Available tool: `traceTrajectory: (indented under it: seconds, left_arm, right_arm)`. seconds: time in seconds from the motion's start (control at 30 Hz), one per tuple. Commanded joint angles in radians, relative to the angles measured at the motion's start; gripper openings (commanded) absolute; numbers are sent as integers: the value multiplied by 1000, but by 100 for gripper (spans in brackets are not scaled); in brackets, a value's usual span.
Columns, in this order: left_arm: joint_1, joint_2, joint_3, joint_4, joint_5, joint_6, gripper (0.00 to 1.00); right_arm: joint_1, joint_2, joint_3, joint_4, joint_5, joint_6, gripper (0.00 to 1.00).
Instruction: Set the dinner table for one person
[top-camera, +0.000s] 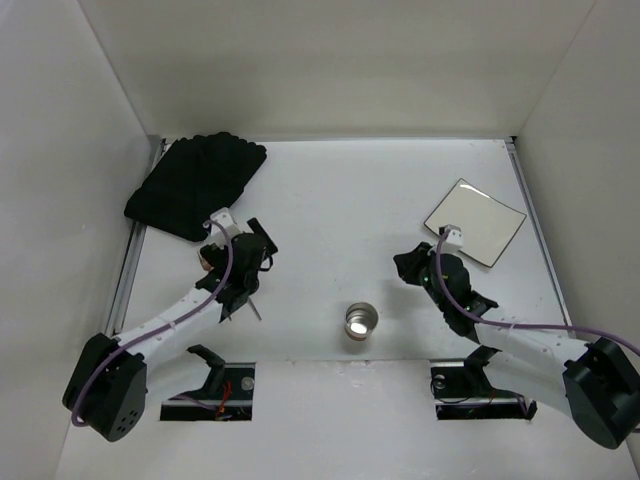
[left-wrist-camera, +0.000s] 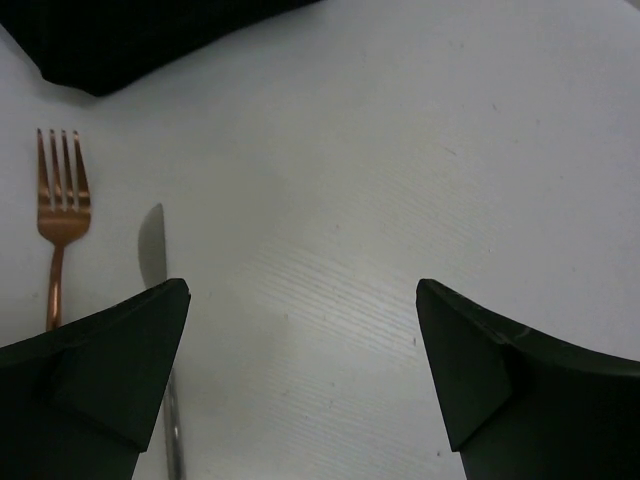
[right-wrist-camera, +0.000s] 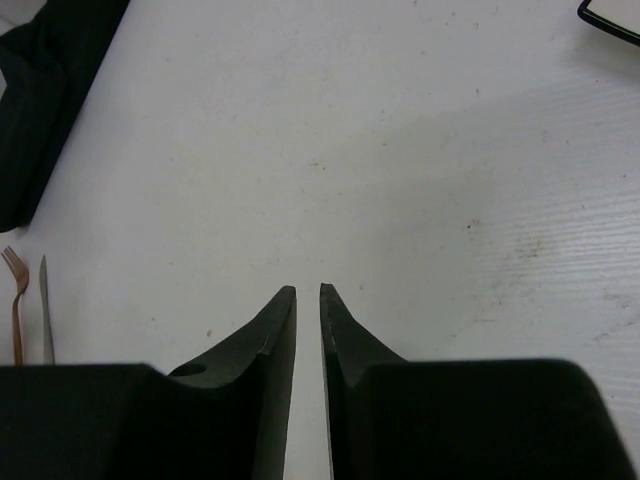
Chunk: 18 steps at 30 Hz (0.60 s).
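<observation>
1. From above: the bench (top-camera: 340, 200), my dinner table for this job, fills the view, and nothing on it is laid out yet. The black placemat (top-camera: 195, 187) lies askew in the far-left corner, so that's my landmark. My left gripper (top-camera: 240, 262) hovers just on the near side of the placemat, and a knife (top-camera: 257, 308) pokes out from under that arm. The white plate (top-camera: 475, 222) sits well apart from the placemat, over by the opposite rail, with my right gripper (top-camera: 412, 265) near it. A metal cup (top-camera: 360, 321) stands nearer me than the placemat, between my arms.

2. Left wrist: my fingers (left-wrist-camera: 110, 370) are spread wide with only bare bench between them. The placemat's edge runs along the top of this view. Just short of it a copper fork (left-wrist-camera: 62, 215) and the knife lie side by side, not touching, tips toward the placemat. I reckon I'm spread like this to be ready for a grab. The placemat looks like the first job, since everything else goes on or around it.

3. Right wrist: these fingers (right-wrist-camera: 275, 340) are pressed almost together, a thin slit between them, gripping nothing. The placemat is far off at the left, and one plate corner shows at the other side. My guess is they're closed because this arm is only waiting.
</observation>
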Motion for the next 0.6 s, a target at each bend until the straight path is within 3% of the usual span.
traceTrajectory:
  seconds: [0.0,0.07,0.13,0.2,0.27,0.43,0.57]
  left_arm:
    - [66,-14,42,84,-64,36,100]
    - [122,5,63,89,-29,49,97]
    - [183,40,91,101,20,85,65]
    - [215,92,123,96,22,102,51]
    - [241,170,175,82,20,134,53]
    - [307,383,322,76,29,217,73]
    - [341,530,462,38,71,298,76]
  right_arm:
    - [-4,-1,24,29,7,-6,21]
    - [-4,7,25,32,6,-3,26]
    - [-4,7,28,31,-2,-2,32]
    - [3,-5,24,35,7,-5,39]
    - [3,-4,19,40,7,-2,45]
    - [4,4,24,41,2,-6,57]
    - [6,25,33,41,-10,-6,59]
